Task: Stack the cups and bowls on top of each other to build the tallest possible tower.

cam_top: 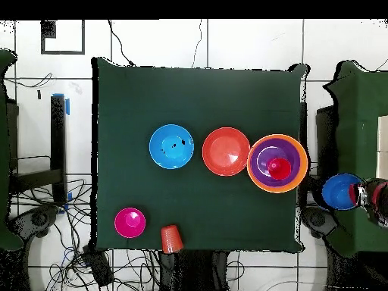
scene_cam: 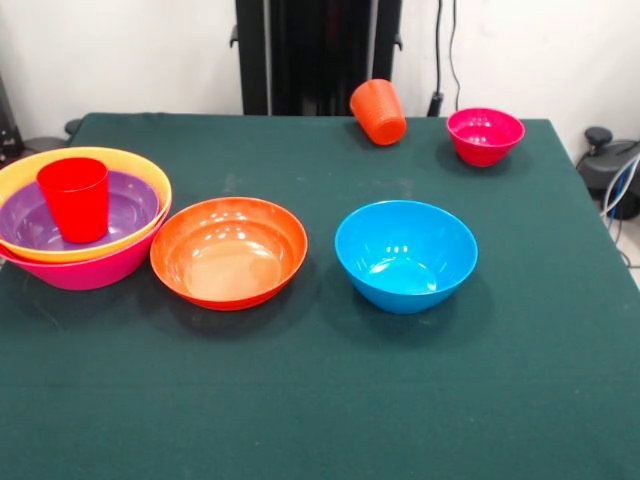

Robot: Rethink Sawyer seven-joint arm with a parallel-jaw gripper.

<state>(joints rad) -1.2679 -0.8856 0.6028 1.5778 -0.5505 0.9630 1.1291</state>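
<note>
While the tower (scene_cam: 85,240) sat at the table's edge as pink, yellow-orange and purple bowls nested with the red cup (scene_cam: 75,198) upright inside, the build looked barely started. I couldn't tell the gripper's grip from either view. Nor could I tell which piece was next up, though that cup may need lifting out first.
</note>
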